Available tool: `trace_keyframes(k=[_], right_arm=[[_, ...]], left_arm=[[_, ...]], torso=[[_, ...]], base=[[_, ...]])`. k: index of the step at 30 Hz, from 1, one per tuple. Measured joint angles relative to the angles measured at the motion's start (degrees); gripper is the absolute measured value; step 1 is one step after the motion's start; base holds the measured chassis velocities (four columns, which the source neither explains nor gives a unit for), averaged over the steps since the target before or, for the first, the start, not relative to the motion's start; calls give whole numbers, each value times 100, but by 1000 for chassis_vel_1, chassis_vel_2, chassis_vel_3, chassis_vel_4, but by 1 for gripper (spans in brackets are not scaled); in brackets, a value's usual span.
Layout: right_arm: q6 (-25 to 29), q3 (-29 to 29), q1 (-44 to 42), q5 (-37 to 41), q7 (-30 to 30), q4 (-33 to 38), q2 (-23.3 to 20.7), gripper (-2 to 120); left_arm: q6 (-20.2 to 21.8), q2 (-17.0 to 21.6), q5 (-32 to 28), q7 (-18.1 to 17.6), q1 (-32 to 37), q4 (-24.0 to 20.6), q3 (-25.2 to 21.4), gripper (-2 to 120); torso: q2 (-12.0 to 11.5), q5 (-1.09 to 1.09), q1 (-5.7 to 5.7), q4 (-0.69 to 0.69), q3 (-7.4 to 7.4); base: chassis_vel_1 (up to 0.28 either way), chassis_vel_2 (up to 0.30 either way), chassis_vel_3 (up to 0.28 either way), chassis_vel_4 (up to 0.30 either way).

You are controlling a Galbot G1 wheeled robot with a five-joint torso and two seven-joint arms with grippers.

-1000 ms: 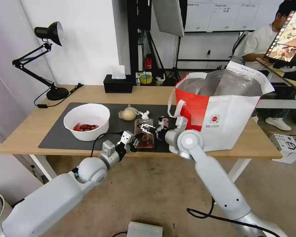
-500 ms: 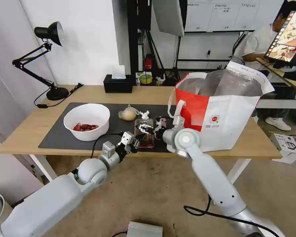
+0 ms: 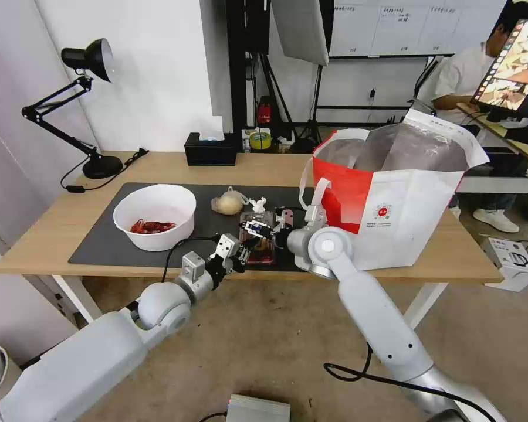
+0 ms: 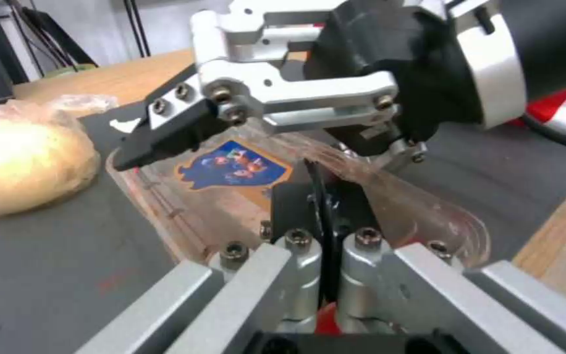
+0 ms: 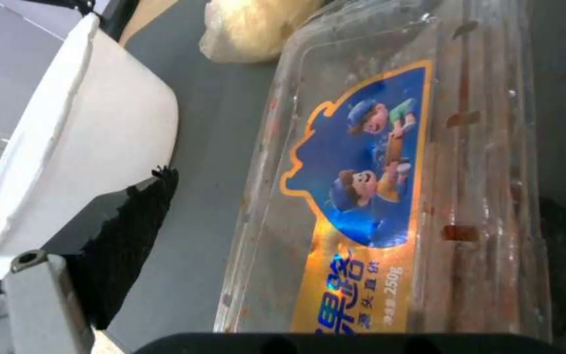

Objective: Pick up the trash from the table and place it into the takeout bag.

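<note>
Presently, item by item:

Tray [image 3: 258, 239]: lies flat on the mat [image 3: 100, 234] near the table's [image 3: 53, 234] front edge, between bowl [image 3: 155, 215] and bag [image 3: 393, 193].

Right gripper [image 3: 253, 227]: has barely moved, still over the tray's far end, jaws spread wide [image 4: 184, 123].

Left gripper [image 3: 243, 253]: unmoved at the tray's near edge, fingers [image 4: 322, 216] nearly together; whether they pinch the rim cannot be told.

Judgement: a two-arm grasp is forming; no trash bagged yet.

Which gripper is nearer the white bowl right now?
Left. The left gripper sits at the clamshell tray's near end, closer to the white bowl; the right gripper is over the tray's far side.
</note>
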Motion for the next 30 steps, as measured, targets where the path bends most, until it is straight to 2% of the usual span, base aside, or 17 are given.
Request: trace_keyframes(k=[6,9,11,12,14,15,18,19,21,23,25,27,29,30], right_arm=[[-11,-39,41,-11,-5,-54,50,100],[-29,-54,67,-10,-7,-81,66,96],[-48,-84,77,-12,1,-90,66,85],[-48,-84,77,-12,1,-90,66,85],[-58,-96,71,-21,15,-90,54,75],[-58,-96,71,-21,15,-90,54,75],[-59,-99,39,-53,16,-83,35,60],[-59,-99,39,-53,16,-83,35,60],[-58,-97,15,-61,13,-66,20,50],[-57,-94,7,-63,13,-55,12,46],[-54,-86,-9,-73,35,-28,-12,35],[-52,-74,-18,-75,44,-25,-30,31],[-47,-61,-39,-71,45,-5,-57,20],[-47,-61,-39,-71,45,-5,-57,20]], left_arm=[[-6,6,2,1,14,-11,-9,0],[-12,10,2,1,7,-11,-8,0],[-16,12,2,1,-3,-15,-2,0],[-16,12,2,1,-3,-15,-2,0],[-19,14,2,1,-5,-26,-2,0],[-19,14,2,1,-5,-26,-2,0],[-19,35,-1,15,7,-49,-8,0],[-19,35,-1,15,7,-49,-8,0],[-18,70,-3,23,37,-88,-31,0],[-17,86,-4,24,47,-106,-43,0],[-16,127,-11,25,77,-150,-81,0],[-17,148,-14,28,86,-166,-105,0],[-20,191,-16,39,117,-202,-142,0],[-20,191,-16,39,117,-202,-142,0]], torso=[[0,0,0,0,0],[0,0,0,0,0],[0,0,0,0,0],[0,0,0,0,0],[0,0,0,0,0],[0,0,0,0,0],[0,0,0,0,0],[0,0,0,0,0],[0,0,0,0,0],[0,0,0,0,0],[0,0,0,1,0],[0,1,0,-1,0],[0,0,0,0,0],[0,0,0,0,0]], base=[[0,0,0,0],[0,0,0,0],[0,0,0,0],[0,0,0,0],[0,0,0,0],[0,0,0,0],[0,0,0,0],[0,0,0,0],[0,0,0,0],[0,0,0,0],[0,0,0,0],[0,0,0,0],[0,0,0,0],[0,0,0,0]])
